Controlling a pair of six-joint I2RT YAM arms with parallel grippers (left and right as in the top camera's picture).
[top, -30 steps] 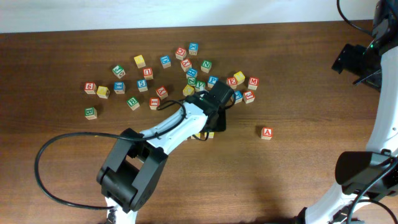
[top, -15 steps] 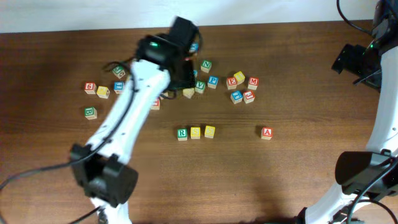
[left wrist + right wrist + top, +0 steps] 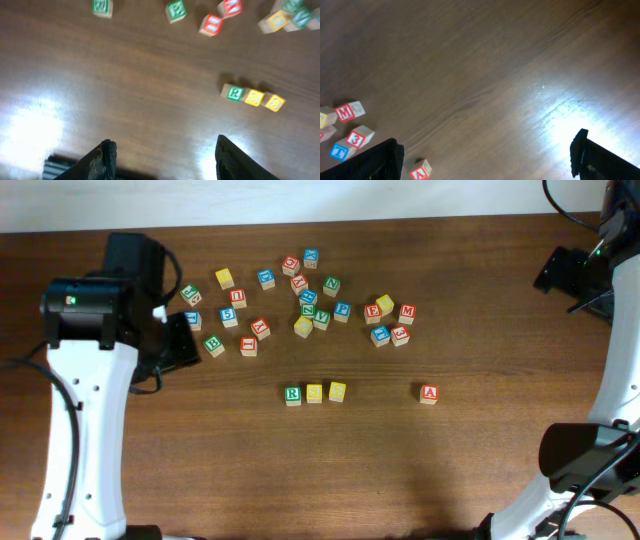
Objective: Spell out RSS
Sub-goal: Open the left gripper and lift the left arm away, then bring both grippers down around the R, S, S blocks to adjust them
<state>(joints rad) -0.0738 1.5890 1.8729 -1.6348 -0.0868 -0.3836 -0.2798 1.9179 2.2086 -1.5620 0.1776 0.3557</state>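
Three cubes stand in a row with small gaps between them at mid-table: the green R cube (image 3: 292,394), a yellow cube (image 3: 314,392) and a second yellow cube (image 3: 337,391). The left wrist view shows the same row, with the R cube (image 3: 234,93) followed by the two yellow cubes (image 3: 254,97) (image 3: 274,102). My left gripper (image 3: 183,340) is open and empty, high over the table far left of the row, and it also shows in its own wrist view (image 3: 162,155). My right gripper (image 3: 565,273) is open and empty at the far right, its jaws wide apart in the right wrist view (image 3: 487,160).
Several loose letter cubes lie scattered behind the row, among them a green B cube (image 3: 213,345) and a red M cube (image 3: 407,312). A red-lettered A cube (image 3: 429,393) stands alone to the right of the row, and it also shows in the right wrist view (image 3: 420,171).
My left arm has swung away from the row, first up towards the back, then to the far left. The three-cube row is now uncovered. The right arm has not moved.
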